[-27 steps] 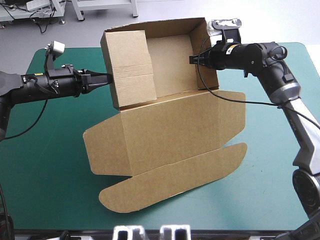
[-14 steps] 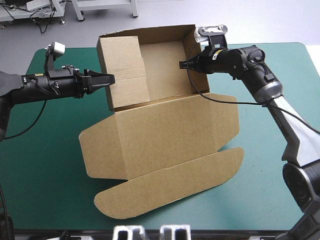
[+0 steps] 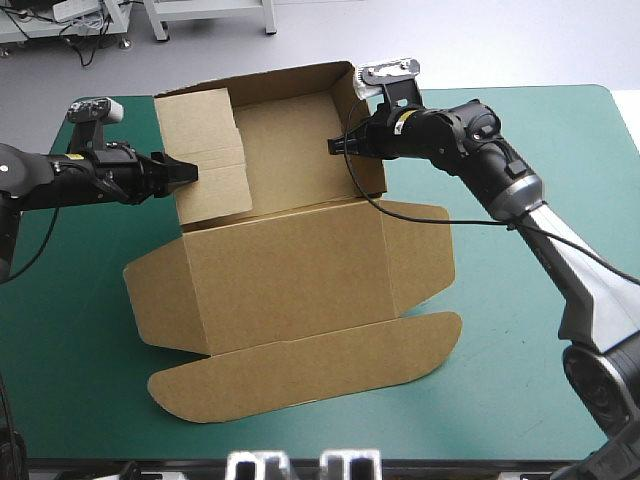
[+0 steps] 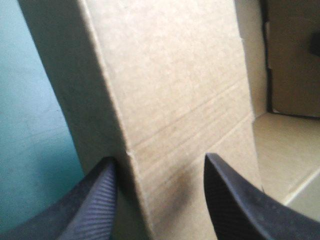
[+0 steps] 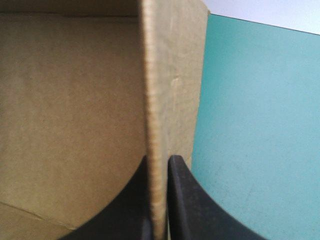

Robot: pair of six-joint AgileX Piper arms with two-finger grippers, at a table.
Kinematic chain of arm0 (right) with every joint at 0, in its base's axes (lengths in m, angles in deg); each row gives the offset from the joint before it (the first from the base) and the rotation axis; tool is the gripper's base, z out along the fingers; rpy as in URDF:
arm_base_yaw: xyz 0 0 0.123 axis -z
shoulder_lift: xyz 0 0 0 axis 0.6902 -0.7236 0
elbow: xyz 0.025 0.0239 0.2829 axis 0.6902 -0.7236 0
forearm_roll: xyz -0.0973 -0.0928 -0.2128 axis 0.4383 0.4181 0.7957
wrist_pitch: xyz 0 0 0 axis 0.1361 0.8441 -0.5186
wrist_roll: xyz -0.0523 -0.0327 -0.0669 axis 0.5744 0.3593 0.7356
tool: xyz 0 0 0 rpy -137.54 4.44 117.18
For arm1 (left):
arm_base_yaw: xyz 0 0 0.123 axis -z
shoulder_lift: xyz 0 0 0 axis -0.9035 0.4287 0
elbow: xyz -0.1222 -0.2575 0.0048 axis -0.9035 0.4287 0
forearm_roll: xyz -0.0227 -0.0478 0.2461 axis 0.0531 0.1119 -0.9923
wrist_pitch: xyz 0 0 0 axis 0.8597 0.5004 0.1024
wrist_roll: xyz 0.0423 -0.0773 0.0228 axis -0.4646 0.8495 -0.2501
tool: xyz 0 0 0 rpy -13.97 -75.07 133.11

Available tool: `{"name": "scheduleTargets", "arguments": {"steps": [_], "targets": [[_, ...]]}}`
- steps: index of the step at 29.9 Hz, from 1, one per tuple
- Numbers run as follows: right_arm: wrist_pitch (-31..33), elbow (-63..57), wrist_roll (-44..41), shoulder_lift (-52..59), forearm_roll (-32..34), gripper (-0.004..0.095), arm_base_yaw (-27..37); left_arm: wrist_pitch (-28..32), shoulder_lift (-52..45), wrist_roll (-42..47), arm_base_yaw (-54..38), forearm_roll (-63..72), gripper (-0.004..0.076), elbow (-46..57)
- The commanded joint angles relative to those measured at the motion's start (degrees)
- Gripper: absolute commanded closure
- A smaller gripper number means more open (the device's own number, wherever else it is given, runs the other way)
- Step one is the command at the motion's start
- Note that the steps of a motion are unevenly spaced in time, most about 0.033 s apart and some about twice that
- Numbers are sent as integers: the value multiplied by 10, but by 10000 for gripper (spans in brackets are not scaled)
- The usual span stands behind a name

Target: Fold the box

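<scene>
Both claws and the box [image 3: 285, 150] have slid to the left since the earlier look, and the left arm has backed off that way too.

At the right claw [image 5: 159, 159], the black fingers [image 5: 180, 215] are squeezed nearly together on the thin top edge of the right wall [image 3: 368, 130]. I think it grips hard so it can drag the whole box along and keep that wall standing up.

The left claw [image 4: 159, 157] has its fingers spread wide apart. The left wall [image 3: 205, 155] sits in the gap between them, and they are not squeezing it. My guess is that it waits there to steady that wall or catch it if it tips.

The tray part of the box stands toward the far side of the table [image 3: 80, 330], a bit left of the middle. The lid [image 3: 290, 290] hangs open above the teal-green cover, reaching toward the near edge.
</scene>
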State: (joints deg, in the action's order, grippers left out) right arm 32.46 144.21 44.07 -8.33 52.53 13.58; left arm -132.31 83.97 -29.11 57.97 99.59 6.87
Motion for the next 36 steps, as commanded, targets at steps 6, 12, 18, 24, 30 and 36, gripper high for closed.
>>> {"name": "scheduleTargets", "arguments": {"steps": [6, 12, 18, 24, 30, 36], "targets": [[-3, 20, 0, 92, -72, 908, -25, 56, -12, 6, 6, 4, 356, -17], [36, 20, 0, 104, -79, 908, -25, 29, -4, 25, 6, 18, 485, -17], [79, 19, -32, 95, -63, 908, -25, -5, -21, 35, 20, 26, 734, -18], [175, 19, -82, 81, -39, 908, -25, -15, -35, 102, 94, -6, 734, -30], [273, 19, -125, 67, -29, 908, -25, 15, -27, 224, 212, -171, 734, -34], [299, 17, -134, 31, -35, 908, -24, 36, 21, 290, 284, -239, 734, -34]]}}
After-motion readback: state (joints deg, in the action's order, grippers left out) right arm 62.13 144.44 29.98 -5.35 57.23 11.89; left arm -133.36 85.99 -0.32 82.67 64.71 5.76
